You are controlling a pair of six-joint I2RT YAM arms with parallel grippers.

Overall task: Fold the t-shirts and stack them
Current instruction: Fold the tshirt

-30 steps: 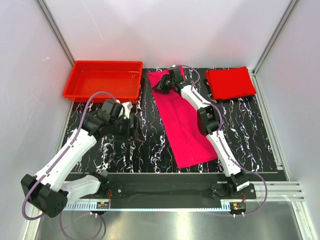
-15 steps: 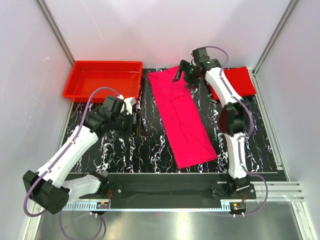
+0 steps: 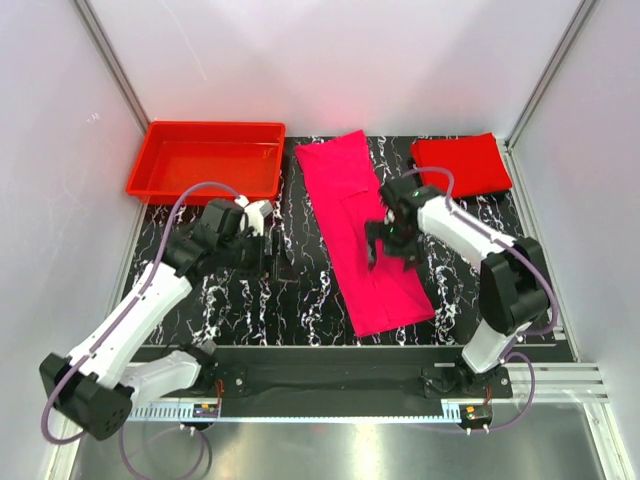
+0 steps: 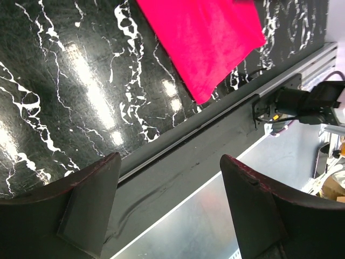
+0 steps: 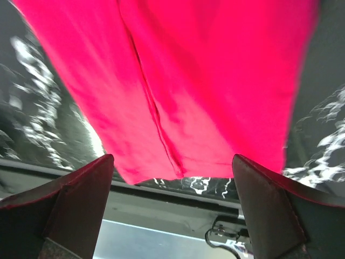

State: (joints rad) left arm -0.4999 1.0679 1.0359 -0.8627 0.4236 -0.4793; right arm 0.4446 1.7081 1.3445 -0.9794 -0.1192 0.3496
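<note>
right fingers [image 5: 75, 199]: opened, now mid-shirt | magenta t-shirt [image 3: 345, 185]: far end flattened

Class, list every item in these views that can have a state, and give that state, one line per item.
pink t-shirt: folded into a long strip, lying flat, not held
red t-shirt: folded into a compact rectangle, lying flat, not held
red tray: upright, empty
left gripper: open, empty
right gripper: open, empty, above the pink t-shirt
</note>
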